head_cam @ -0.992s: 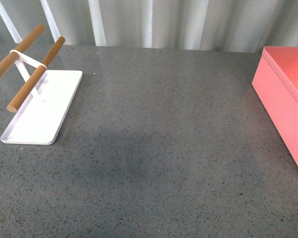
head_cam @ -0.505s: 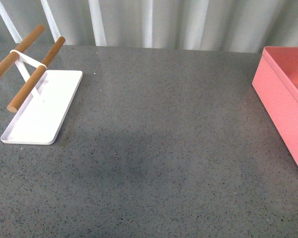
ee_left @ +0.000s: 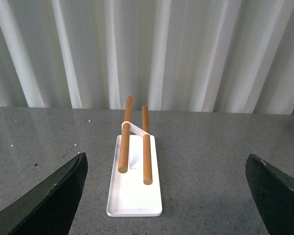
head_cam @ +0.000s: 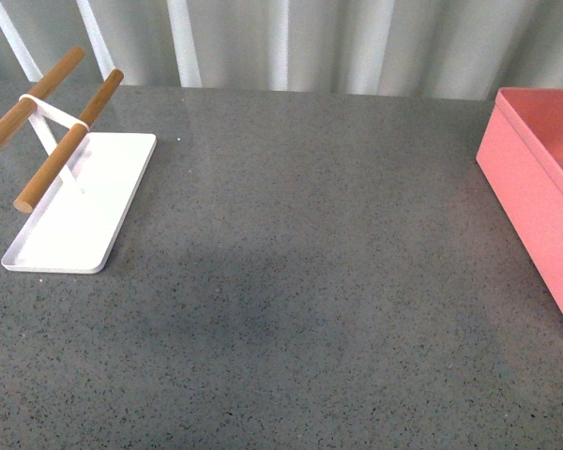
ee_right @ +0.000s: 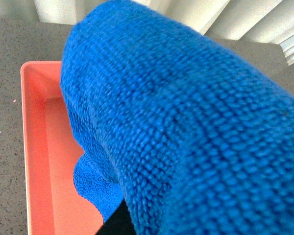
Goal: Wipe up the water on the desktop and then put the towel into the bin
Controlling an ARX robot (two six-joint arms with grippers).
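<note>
The desktop (head_cam: pixel 310 234) is flat, dark grey and full of tiny black and white dots, like stone. The bin (head_cam: pixel 530 202) is a big pink box with smooth, straight sides and a thin rim, and it runs off the side of the front view. The towel (ee_right: pixel 186 122) is bright blue and fluffy, with little loops all over it. It hangs right over the bin and fills most of the right wrist view. One soft blue corner hangs down inside the bin's walls, but I cannot tell if it touches the bottom. The right gripper is hidden behind the towel, so I cannot tell if it is pinched tight or apart; only a small dark shape (ee_right: pixel 118 221) peeks out under the blue. Far from the bin, across the desktop, sits a flat white tray (head_cam: pixel 84 216) with round corners and a low lip. Two round wooden rods (head_cam: pixel 66 155) slant up over it on thin white legs. Between the tray and the bin the desktop is wide and bare, with lots of room to move. Behind it all stands a white wall (head_cam: pixel 357 42) with up-and-down folds. The left gripper (ee_left: pixel 165 159) points at the tray, away from the bin. Its two dark fingers (ee_left: pixel 54 200) are spread wide and grip nothing.
</note>
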